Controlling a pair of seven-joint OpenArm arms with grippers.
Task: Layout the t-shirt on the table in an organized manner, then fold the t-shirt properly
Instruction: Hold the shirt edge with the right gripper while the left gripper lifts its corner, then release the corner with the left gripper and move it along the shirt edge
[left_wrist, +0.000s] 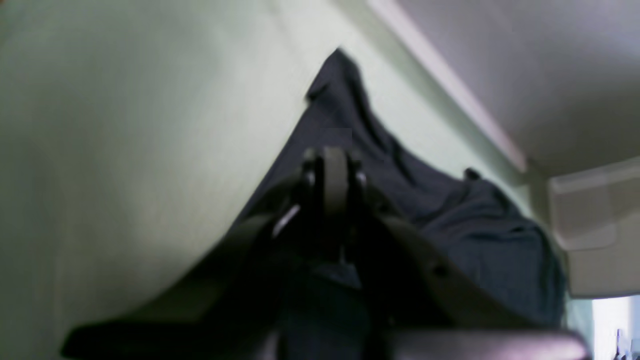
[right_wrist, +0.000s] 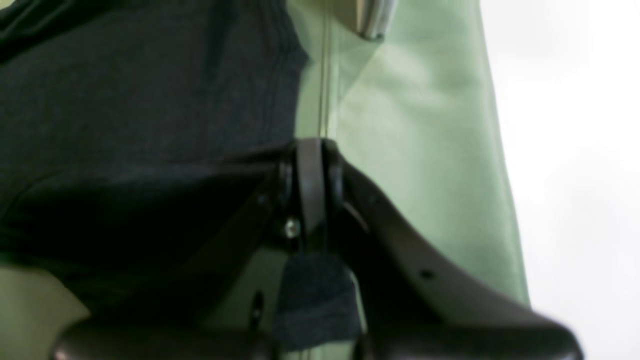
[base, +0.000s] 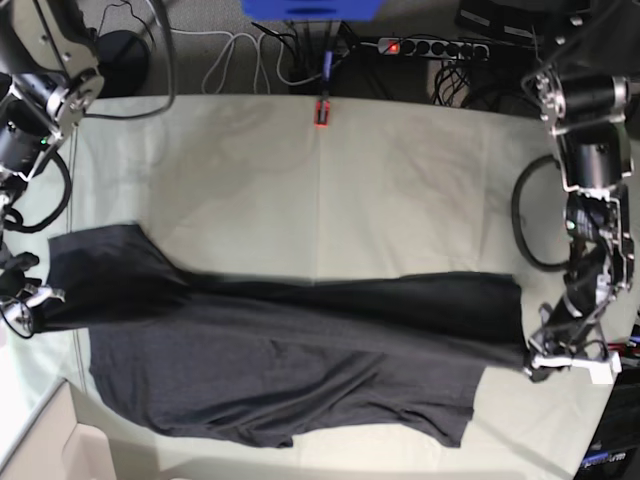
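Table (base: 400, 180), t-shirt (base: 300, 360): no legible writing.

Two robot arms are showing black and silver metal housings with black cables looping beside them. The left gripper (left_wrist: 334, 165) and right gripper (right_wrist: 311, 165) are showing dark curved fingers, small silver screws and narrow pads.

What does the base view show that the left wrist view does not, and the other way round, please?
Only the base view shows the whole t-shirt stretched between both end effectors, left and right, plus the red-orange clamp. Only the left wrist view shows the left end effector's fingers pressed together on fabric. Both show dark shirt on the pale green table.
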